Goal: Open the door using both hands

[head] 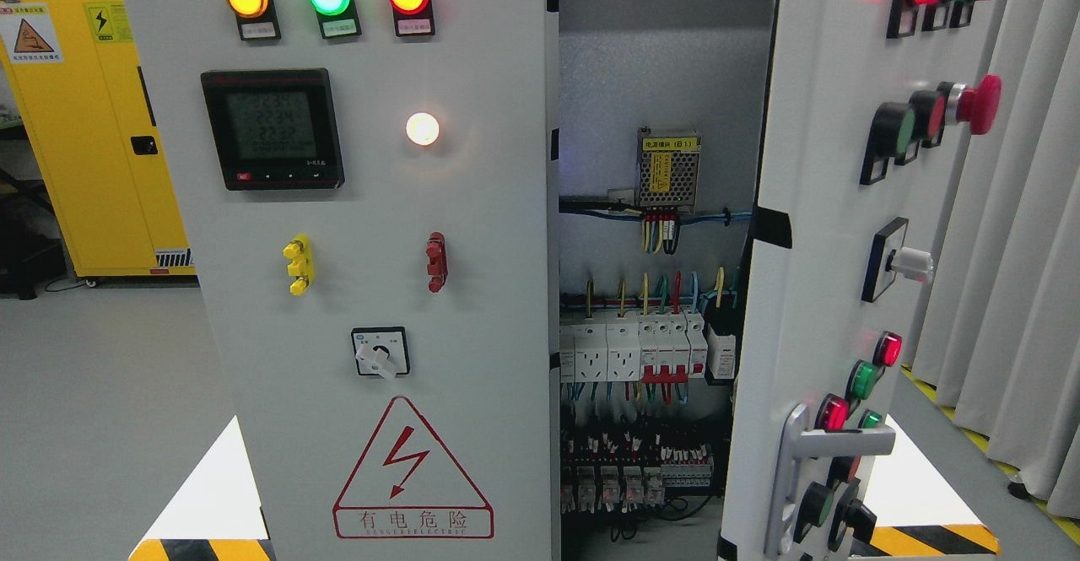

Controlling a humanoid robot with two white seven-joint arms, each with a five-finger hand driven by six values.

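A grey electrical cabinet fills the head view. Its left door (371,308) is shut flat and carries three lit lamps, a black meter (272,129), a rotary switch (380,353) and a red hazard triangle. The right door (831,274) is swung out toward me, edge-on, with a silver lever handle (831,445) near its lower part and coloured buttons on its face. Between the doors the cabinet interior (658,308) shows a power supply, wires and breakers. Neither of my hands appears in the picture.
A yellow safety cabinet (93,139) stands at the far left on the grey floor. Grey curtains (1012,232) hang at the right behind the open door. Yellow and black striped floor markings (928,538) lie at the cabinet's base.
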